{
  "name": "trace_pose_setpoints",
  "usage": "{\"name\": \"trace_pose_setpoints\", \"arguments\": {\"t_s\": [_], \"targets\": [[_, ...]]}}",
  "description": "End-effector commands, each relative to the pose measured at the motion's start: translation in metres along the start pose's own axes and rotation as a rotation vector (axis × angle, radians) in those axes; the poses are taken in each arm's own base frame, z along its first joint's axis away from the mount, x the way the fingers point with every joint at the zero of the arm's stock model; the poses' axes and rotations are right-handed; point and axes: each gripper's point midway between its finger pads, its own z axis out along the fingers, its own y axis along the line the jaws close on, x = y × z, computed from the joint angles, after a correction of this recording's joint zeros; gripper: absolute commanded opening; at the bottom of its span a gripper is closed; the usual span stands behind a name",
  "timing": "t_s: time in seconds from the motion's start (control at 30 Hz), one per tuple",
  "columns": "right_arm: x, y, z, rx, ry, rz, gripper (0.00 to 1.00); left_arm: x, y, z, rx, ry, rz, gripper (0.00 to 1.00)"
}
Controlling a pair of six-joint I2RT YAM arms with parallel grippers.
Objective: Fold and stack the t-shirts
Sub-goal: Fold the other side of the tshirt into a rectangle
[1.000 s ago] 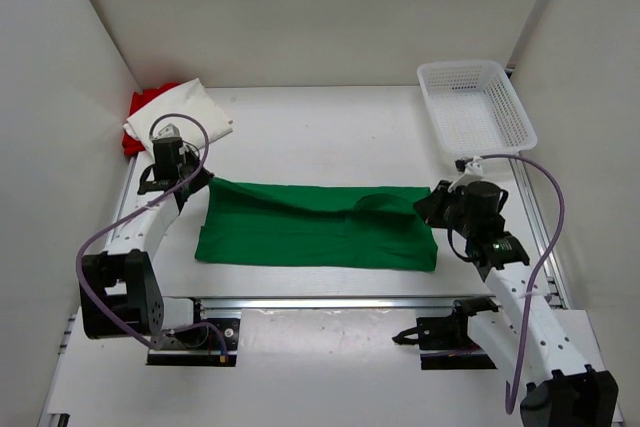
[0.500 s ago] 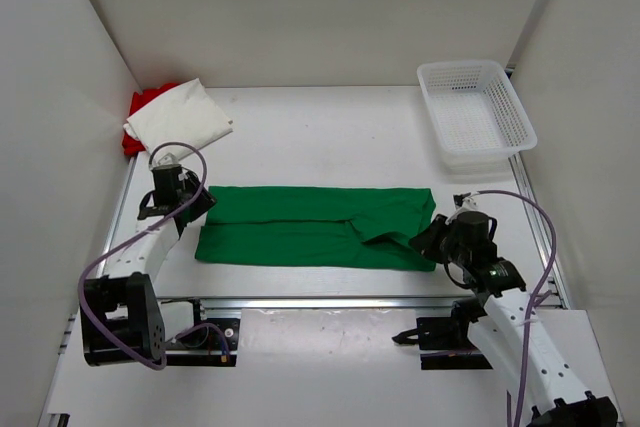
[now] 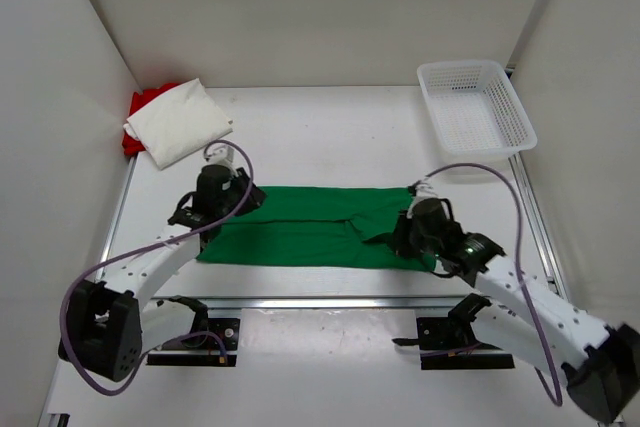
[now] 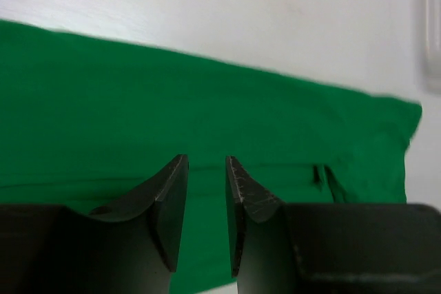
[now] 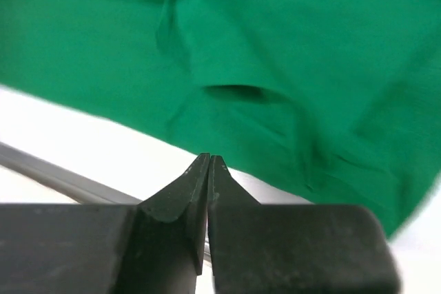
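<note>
The green t-shirt lies as a long flat band across the table's near middle, with a rumpled sleeve fold near its right end. My left gripper hovers over its left part, jaws a little apart and nothing between them; green cloth fills the view below. My right gripper is over the right part, shut and empty, tips above the shirt's near hem. The white t-shirt lies folded at the far left on the red t-shirt.
A white mesh basket stands at the far right corner. White walls close in the table on the left, back and right. A metal rail runs along the near edge in front of the arm bases.
Both arms have swung inward from the shirt's ends to above it. The left gripper let go of the left end and opened. The raised right end now lies flat.
</note>
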Motion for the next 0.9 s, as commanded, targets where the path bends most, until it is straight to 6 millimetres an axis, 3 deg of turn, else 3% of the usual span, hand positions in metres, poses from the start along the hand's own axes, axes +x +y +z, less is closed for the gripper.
{"name": "trace_pose_setpoints", "arguments": {"t_s": [0.0, 0.1, 0.23, 0.3, 0.53, 0.87], "targets": [[-0.016, 0.035, 0.021, -0.058, -0.027, -0.183, 0.02, 0.038, -0.028, 0.002, 0.096, 0.074, 0.024, 0.39], [-0.012, 0.059, 0.036, -0.147, 0.038, -0.255, 0.09, 0.067, -0.035, -0.001, 0.139, 0.134, 0.048, 0.37], [-0.021, 0.076, 0.051, -0.132, 0.031, -0.380, 0.23, 0.076, -0.037, -0.002, 0.178, 0.147, 0.030, 0.37], [-0.016, 0.079, 0.062, -0.144, 0.069, -0.409, 0.24, 0.079, -0.032, -0.004, 0.179, 0.152, 0.023, 0.37], [-0.004, 0.050, 0.092, -0.059, 0.144, -0.405, 0.25, 0.075, -0.034, -0.004, 0.203, 0.143, 0.020, 0.37], [0.006, 0.030, 0.105, -0.007, 0.150, -0.355, 0.27, 0.084, -0.032, -0.002, 0.204, 0.168, 0.004, 0.36]]}}
